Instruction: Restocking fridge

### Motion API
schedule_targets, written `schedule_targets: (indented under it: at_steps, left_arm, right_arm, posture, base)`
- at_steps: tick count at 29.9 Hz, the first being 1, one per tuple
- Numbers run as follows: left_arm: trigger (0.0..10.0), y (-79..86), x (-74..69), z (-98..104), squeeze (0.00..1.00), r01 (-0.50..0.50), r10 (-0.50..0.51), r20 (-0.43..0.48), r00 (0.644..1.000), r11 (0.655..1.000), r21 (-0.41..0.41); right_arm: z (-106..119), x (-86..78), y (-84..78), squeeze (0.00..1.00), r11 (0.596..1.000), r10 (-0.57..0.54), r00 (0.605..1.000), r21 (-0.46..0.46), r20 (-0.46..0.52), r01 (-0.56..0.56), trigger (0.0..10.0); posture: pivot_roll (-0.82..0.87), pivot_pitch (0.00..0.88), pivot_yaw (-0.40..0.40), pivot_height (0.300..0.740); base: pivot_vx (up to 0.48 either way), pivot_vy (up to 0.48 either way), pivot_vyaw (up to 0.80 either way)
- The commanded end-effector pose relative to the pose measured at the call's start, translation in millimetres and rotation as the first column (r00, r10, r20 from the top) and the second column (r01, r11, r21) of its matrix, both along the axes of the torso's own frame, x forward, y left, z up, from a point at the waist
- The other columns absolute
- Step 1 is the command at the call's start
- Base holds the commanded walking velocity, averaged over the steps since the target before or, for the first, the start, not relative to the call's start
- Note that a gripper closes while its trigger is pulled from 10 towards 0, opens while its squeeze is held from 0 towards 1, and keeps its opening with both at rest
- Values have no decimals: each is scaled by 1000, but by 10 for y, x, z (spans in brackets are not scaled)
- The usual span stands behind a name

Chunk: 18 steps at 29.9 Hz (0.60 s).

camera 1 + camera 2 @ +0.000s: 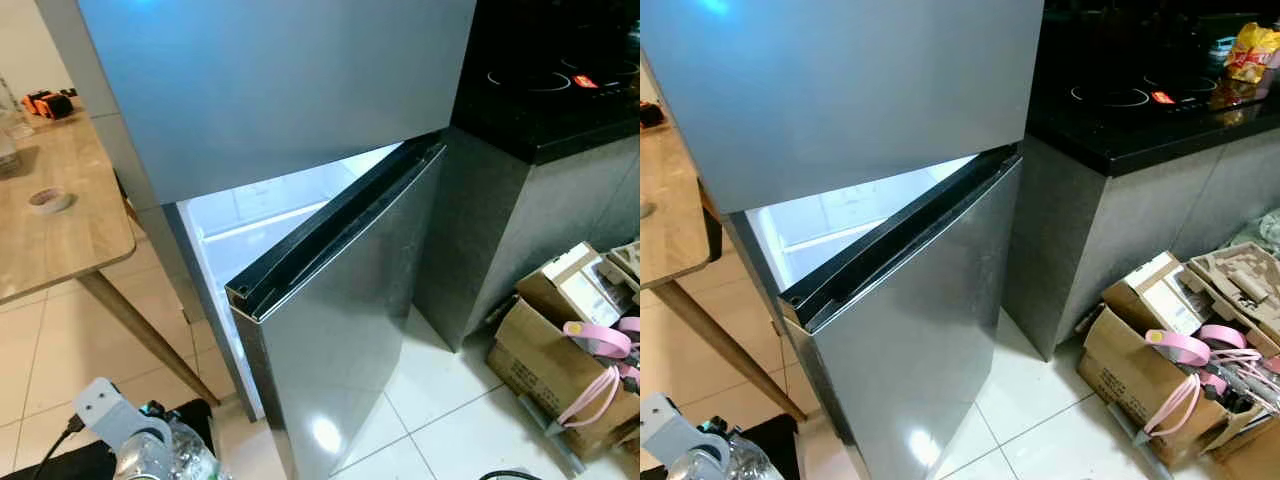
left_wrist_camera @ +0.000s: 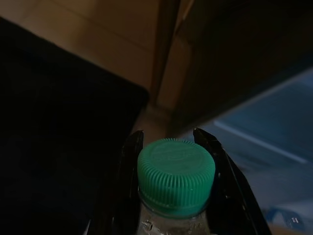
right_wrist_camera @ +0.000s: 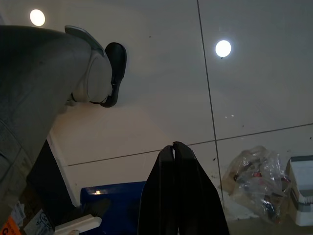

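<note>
A home kitchen — fridge (image 1: 300,200), black hob (image 1: 560,85), tiled floor (image 1: 450,420).

Head views bright; fridge interior (image 1: 262,215) glows white, glare spot on lower door (image 1: 325,433). Left wrist view dim, murky. Ceiling lamps mirrored on floor tiles (image 3: 223,48).

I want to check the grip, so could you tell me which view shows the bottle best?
The left wrist view: the bottle's green cap sits between the left gripper's fingers. The eye views catch just its clear body at the bottom edge.
</note>
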<state>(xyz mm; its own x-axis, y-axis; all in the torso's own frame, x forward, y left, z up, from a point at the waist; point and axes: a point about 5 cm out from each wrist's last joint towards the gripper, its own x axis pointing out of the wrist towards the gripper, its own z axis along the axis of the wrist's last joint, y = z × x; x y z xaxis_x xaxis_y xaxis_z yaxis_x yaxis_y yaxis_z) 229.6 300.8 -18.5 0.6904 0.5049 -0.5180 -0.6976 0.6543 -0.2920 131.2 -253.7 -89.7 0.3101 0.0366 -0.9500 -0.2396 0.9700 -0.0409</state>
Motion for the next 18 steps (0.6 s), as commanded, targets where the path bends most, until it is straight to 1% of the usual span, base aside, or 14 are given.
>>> schedule_targets:
  at_steps: [1, 4, 6, 7, 8, 9, 10, 12, 13, 15, 16, 17, 18]
  left_arm:
    - [10000, 184, 36, 146, 0, -15, 13, 20, 1000, 995, 94]
    - [10000, 314, 48, 251, 0, -41, 43, -5, 999, 980, 195]
    - [10000, 380, 64, 324, 0, -68, 69, 5, 998, 967, 245]
    - [10000, 406, 71, 356, 0, -83, 83, 13, 996, 961, 263]
    - [10000, 406, 71, 356, 0, -83, 83, 13, 996, 961, 263]
    - [10000, 438, 72, 393, 0, -120, 119, 19, 993, 950, 289]
    - [10000, 438, 72, 393, 0, -120, 119, 19, 993, 950, 289]
    - [10000, 475, 90, 459, 0, -173, 170, 39, 985, 930, 323]
    - [10000, 482, 108, 492, 0, -203, 194, 60, 979, 924, 324]
    - [10000, 473, 169, 557, 0, -246, 221, 116, 968, 921, 300]
    - [10000, 455, 204, 576, 0, -259, 225, 151, 963, 929, 266]
    - [10000, 455, 204, 576, 0, -259, 225, 151, 963, 929, 266]
    - [10000, 434, 237, 592, 0, -271, 231, 186, 955, 935, 228]
  right_arm:
    - [1, 8, 6, 0, 1000, 3, 1000, -1, -1, -3, 10000]
    - [4, 16, 5, 0, 1000, 9, 1000, -3, 0, -9, 10000]
    - [6, 21, 3, 0, 1000, 16, 1000, -6, -1, -16, 10000]
    - [7, 22, 1, 0, 1000, 18, 1000, -6, -1, -18, 10000]
    - [7, 22, 1, 0, 1000, 18, 1000, -6, -1, -18, 10000]
    - [9, 26, -1, 0, 1000, 19, 1000, -8, 0, -19, 10000]
    - [9, 26, -1, 0, 1000, 19, 1000, -8, 0, -19, 10000]
    - [12, 32, -5, 0, 1000, 18, 1000, -10, 2, -18, 10000]
    - [13, 34, -6, 0, 1000, 18, 1000, -11, 4, -18, 10000]
    - [13, 32, -10, 0, 1000, 17, 1000, -14, 3, -17, 10000]
    - [10, 26, -9, 0, 1000, 17, 1000, -15, 2, -17, 10000]
    - [10, 26, -9, 0, 1000, 17, 1000, -15, 2, -17, 10000]
    - [8, 21, -8, 0, 1000, 18, 1000, -16, 1, -18, 10000]
  posture:
    - [-124, 0, 29, 740]
    - [-124, 0, 29, 740]
    - [-121, 0, 27, 740]
    - [-121, 0, 27, 740]
    - [-121, 0, 27, 740]
    - [-121, 0, 27, 740]
    - [-121, 0, 27, 740]
    - [-121, 0, 27, 740]
    - [-121, 0, 27, 740]
    - [-121, 0, 27, 740]
    - [-121, 0, 27, 740]
    - [-121, 0, 27, 740]
    - [-121, 0, 27, 740]
  base:
    - [0, 0, 0]
    - [0, 0, 0]
    - [0, 0, 0]
    - [0, 0, 0]
    - [0, 0, 0]
    - [0, 0, 0]
    - [0, 0, 0]
    - [0, 0, 0]
    - [0, 0, 0]
    - [0, 0, 0]
    - [0, 0, 0]
    - [0, 0, 0]
    - [0, 0, 0]
